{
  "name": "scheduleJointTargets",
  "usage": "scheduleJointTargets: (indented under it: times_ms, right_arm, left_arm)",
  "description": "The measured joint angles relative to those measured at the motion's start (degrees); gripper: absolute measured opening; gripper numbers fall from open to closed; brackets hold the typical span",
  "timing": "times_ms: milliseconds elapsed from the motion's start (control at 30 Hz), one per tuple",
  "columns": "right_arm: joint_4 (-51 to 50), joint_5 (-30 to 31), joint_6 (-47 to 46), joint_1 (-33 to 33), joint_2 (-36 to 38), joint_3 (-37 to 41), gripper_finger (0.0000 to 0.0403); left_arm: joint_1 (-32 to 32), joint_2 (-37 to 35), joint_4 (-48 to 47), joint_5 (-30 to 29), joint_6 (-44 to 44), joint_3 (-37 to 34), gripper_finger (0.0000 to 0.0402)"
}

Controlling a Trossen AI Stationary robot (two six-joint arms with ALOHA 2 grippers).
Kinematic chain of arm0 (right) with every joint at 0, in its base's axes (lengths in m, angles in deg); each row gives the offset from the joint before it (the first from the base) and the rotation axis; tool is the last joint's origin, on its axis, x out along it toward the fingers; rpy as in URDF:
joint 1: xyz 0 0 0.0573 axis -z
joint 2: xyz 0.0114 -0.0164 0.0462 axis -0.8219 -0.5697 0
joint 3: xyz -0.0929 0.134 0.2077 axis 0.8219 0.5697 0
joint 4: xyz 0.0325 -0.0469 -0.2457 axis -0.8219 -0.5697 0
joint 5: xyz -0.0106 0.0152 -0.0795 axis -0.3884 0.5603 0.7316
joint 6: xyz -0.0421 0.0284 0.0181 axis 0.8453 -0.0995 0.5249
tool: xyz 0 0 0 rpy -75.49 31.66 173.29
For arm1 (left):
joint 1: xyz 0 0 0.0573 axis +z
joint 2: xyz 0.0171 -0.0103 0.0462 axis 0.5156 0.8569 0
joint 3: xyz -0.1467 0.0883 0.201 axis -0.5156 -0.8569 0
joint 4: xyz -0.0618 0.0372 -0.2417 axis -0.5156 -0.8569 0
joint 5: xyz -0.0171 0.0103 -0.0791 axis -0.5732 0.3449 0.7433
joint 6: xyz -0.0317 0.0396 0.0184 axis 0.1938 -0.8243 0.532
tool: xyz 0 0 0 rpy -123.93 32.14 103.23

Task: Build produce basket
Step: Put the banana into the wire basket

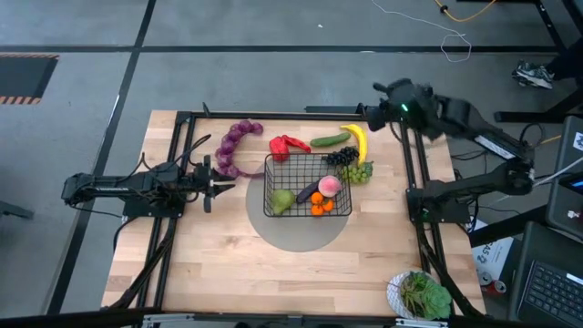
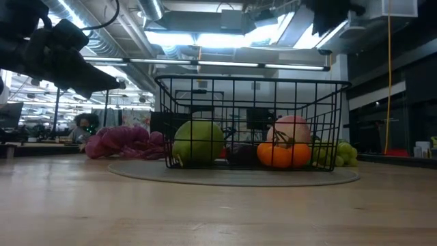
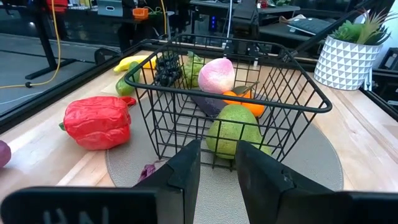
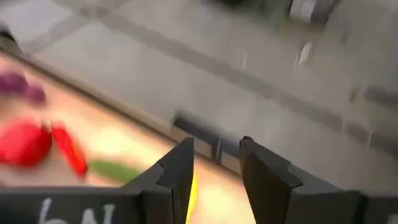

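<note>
Hidden: right wrist view smeared, produce there only colour patches.
Basket: rectangular, upright on round grey mat, mid-worktop.
Banana: outside basket, long axis running away from front edge.
Cucumber: lying crosswise beside red pepper.
Left gripper: just left of basket, fingers slightly spread, empty.
Right gripper: above far right corner, fingers slightly spread, empty.

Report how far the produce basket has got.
Done: pear, peach, oranges and eggplant lie in the basket. In hand: nothing; left gripper and right gripper are empty. Left: purple onions, pepper, cucumber, banana, grape bunches.
</note>
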Motion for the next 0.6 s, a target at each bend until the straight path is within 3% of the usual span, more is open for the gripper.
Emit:
scheduleJointTargets:
  times_ms: [100, 200, 400, 600]
  right_arm:
    - [-5.4, -12.1, 0.3, 7.4, -4.6, -1.3, 0.0130]
    - [-5.0, -19.6, 2.9, 12.5, -8.5, 0.9, 0.0130]
    - [0.0, -22.8, 2.3, 17.4, -16.2, 7.2, 0.0130]
    - [7.4, -30.2, 1.9, 19.0, -22.2, 11.5, 0.0130]
  left_arm:
    - [0.0, 0.0, 0.0, 0.0, 0.0, 0.0, 0.0096]
    - [0.0, 0.0, 0.0, 0.0, 0.0, 0.0, 0.0096]
    - [0.0, 0.0, 0.0, 0.0, 0.0, 0.0, 0.0096]
    - [0.0, 0.0, -0.1, 0.0, 0.0, 0.0, 0.0096]
